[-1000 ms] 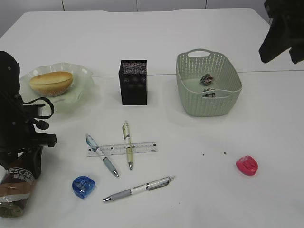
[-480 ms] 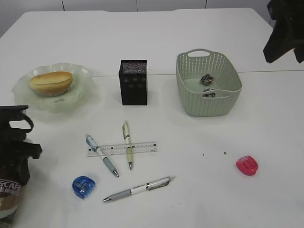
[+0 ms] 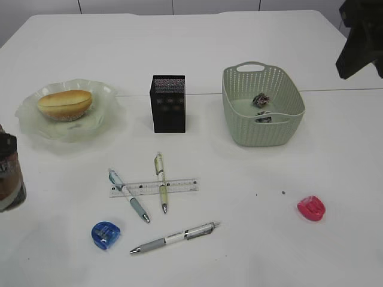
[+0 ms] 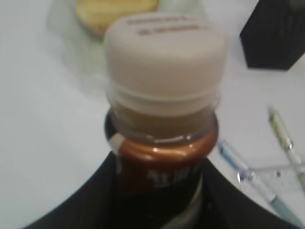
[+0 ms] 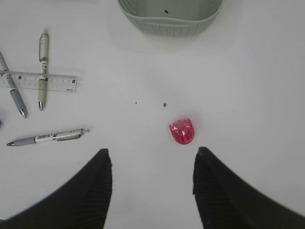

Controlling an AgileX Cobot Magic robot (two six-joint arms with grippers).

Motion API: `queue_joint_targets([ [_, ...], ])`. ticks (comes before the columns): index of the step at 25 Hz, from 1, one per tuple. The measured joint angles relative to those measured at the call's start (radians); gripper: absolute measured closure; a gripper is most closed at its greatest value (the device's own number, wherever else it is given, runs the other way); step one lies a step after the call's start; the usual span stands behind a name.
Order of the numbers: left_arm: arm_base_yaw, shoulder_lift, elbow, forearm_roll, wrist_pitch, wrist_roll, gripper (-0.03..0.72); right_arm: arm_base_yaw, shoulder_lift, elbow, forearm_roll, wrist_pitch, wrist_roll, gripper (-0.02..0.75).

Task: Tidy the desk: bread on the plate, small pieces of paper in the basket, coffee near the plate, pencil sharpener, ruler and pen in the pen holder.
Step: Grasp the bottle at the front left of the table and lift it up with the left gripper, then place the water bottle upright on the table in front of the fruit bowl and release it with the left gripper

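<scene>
My left gripper [image 4: 159,191] is shut on the brown coffee bottle [image 4: 164,95], which shows at the left edge of the exterior view [image 3: 9,173]. The bread [image 3: 64,104] lies on the glass plate [image 3: 27,122]. The black pen holder [image 3: 168,103] stands mid-table. Three pens [image 3: 127,195] [image 3: 160,182] [image 3: 175,237] and a clear ruler [image 3: 179,185] lie in front. A blue sharpener [image 3: 105,234] is at front left, a red sharpener [image 3: 312,207] at right. My right gripper [image 5: 152,157] is open above the red sharpener [image 5: 182,130]. Paper scraps [image 3: 260,100] lie in the green basket [image 3: 239,119].
The right arm [image 3: 362,39] hangs at the upper right of the exterior view. Two small dark specks [image 3: 282,192] lie on the white table left of the red sharpener.
The left arm with the coffee bottle has moved up and left, mostly out of the exterior view. The right arm drifted slightly right.
</scene>
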Motion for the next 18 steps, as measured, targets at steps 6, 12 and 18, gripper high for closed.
queue_joint_targets([
  [6,0.000,-0.007,0.086,0.037,-0.405,0.002,0.406,0.000,0.000,0.000,-0.045,0.000,0.000,0.332],
  [12,0.000,0.140,0.090,0.087,-0.662,0.002,0.406,0.000,0.000,0.000,-0.099,0.000,-0.002,0.332],
  [18,0.000,0.424,0.090,0.093,-1.068,0.002,0.406,0.000,0.000,0.000,-0.118,0.000,-0.002,0.332],
])
